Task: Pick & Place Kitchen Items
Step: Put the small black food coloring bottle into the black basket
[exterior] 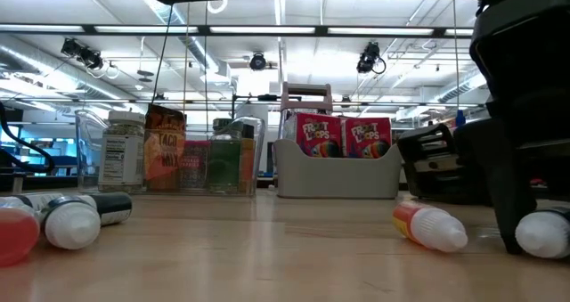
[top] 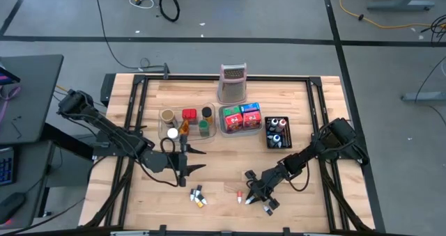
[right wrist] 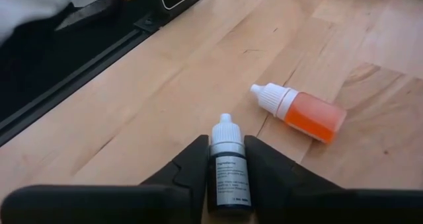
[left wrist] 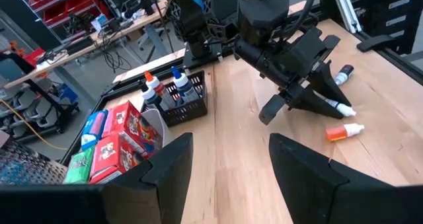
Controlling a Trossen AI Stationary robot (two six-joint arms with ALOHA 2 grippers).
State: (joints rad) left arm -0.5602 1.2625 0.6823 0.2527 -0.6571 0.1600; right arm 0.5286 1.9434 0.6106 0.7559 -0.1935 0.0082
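Note:
My right gripper [top: 252,193] is low over the table's near middle, shut on a small dark bottle with a white cap [right wrist: 227,163]. An orange bottle with a white cap [right wrist: 301,112] lies on its side just beyond it, and shows again in the low view as the orange bottle [exterior: 429,227]. Another dark bottle [top: 268,208] lies by the gripper's near side. Several more small bottles [top: 198,196] lie on the wood to the left. My left gripper [top: 195,159] hovers open at mid-table, holding nothing. My right gripper pinches the dark bottle's labelled body [right wrist: 229,178] between its two fingers [right wrist: 192,168]. The bottle lies along the fingers with its white cap [right wrist: 226,126] pointing out past the tips. The fingers slant down from the table's right. Whether the bottle is clear of the wood, I cannot tell.
Along the far side stand a clear tray of jars and packets [top: 182,121], a grey tray of red, green and blue boxes [top: 240,118], a black tray of capped bottles [top: 277,131] and an upright metal grater [top: 233,83]. Bare wood lies between the arms.

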